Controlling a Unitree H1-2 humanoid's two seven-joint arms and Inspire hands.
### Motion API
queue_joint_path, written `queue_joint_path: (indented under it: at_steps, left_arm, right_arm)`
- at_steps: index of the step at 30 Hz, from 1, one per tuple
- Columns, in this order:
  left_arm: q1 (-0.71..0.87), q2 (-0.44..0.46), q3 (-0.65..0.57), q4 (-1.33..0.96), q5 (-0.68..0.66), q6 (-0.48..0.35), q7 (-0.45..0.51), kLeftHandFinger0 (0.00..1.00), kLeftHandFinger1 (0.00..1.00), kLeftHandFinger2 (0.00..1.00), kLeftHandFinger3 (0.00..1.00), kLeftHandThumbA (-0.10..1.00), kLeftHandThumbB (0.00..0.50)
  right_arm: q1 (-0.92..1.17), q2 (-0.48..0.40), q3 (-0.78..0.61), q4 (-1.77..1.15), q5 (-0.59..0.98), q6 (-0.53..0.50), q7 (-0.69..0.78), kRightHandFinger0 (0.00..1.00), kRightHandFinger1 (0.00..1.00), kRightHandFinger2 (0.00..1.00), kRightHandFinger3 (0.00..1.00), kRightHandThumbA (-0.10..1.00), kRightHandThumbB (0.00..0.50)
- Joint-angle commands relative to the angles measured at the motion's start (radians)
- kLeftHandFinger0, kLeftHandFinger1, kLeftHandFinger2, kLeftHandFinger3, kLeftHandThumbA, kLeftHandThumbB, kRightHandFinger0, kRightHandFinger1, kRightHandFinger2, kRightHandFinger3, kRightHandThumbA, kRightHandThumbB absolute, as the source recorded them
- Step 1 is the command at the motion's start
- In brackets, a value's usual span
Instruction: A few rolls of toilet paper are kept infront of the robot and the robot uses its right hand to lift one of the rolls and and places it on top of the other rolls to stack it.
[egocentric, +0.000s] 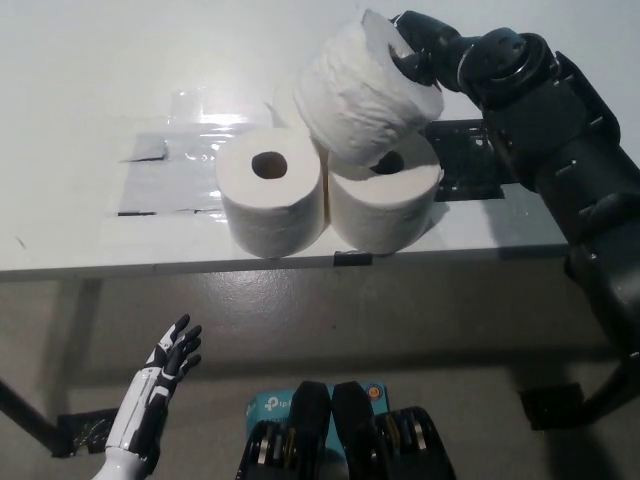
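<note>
Nearest to the camera, the white left robot hand (172, 350) is hanging low beside the pale grey floor (400, 310), below the edge of the surface, with its fingers spread and holding nothing; its forearm is cut off by the bottom edge of the picture. Further on, the white flat surface (80, 150) is carrying two upright white toilet paper rolls at its front edge: the front left roll (270, 205) and the front right roll (385, 205), standing side by side and touching. A third standing roll (283, 98) behind them is almost fully hidden, only a small white part is showing. Above the front right roll, the black right robot hand (420, 50) is gripping a lifted white toilet paper roll (362, 90), tilted on its side. Most of this robot hand is in plain view beside the roll. A black patch (470, 160) on the surface is partly covered by the black arm.
</note>
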Motion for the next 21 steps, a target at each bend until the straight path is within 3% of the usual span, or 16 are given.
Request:
queue_joint_path:
  at_steps: [1,9,10,13,17,21]
  left_arm:
    - [-0.009,0.013,-0.011,-0.035,0.013,-0.006,-0.01,1.0,1.0,1.0,1.0,0.94,0.142]
    - [-0.008,0.013,-0.011,-0.04,0.021,-0.001,-0.006,1.0,1.0,1.0,1.0,0.94,0.181]
    - [-0.01,0.014,-0.012,-0.04,0.027,-0.001,-0.004,1.0,1.0,1.0,1.0,0.94,0.184]
    - [-0.011,0.01,-0.011,-0.046,0.023,0.009,-0.003,1.0,1.0,1.0,1.0,0.94,0.196]
    - [-0.015,0.012,-0.013,-0.05,0.036,0.008,-0.002,1.0,1.0,1.0,1.0,0.95,0.191]
    - [-0.019,0.012,-0.011,-0.05,0.037,0.009,-0.002,1.0,1.0,1.0,1.0,0.96,0.189]
  right_arm:
    - [-0.101,0.006,0.018,-0.012,-0.04,-0.049,-0.02,0.0,0.36,0.72,0.68,0.76,0.027]
    - [-0.121,0.04,0.051,-0.001,-0.08,-0.018,-0.036,0.0,0.33,0.7,0.63,0.78,0.026]
    - [-0.125,0.044,0.062,0.001,-0.092,-0.03,-0.038,0.0,0.3,0.66,0.58,0.77,0.021]
    - [-0.138,0.057,0.118,0.014,-0.149,-0.036,-0.044,0.0,0.28,0.63,0.55,0.81,0.022]
    - [-0.144,0.063,0.176,0.018,-0.191,-0.073,-0.041,0.05,0.43,0.81,0.74,0.77,0.02]
    - [-0.151,0.068,0.218,0.02,-0.217,-0.095,-0.039,0.07,0.49,0.82,0.63,0.72,0.037]
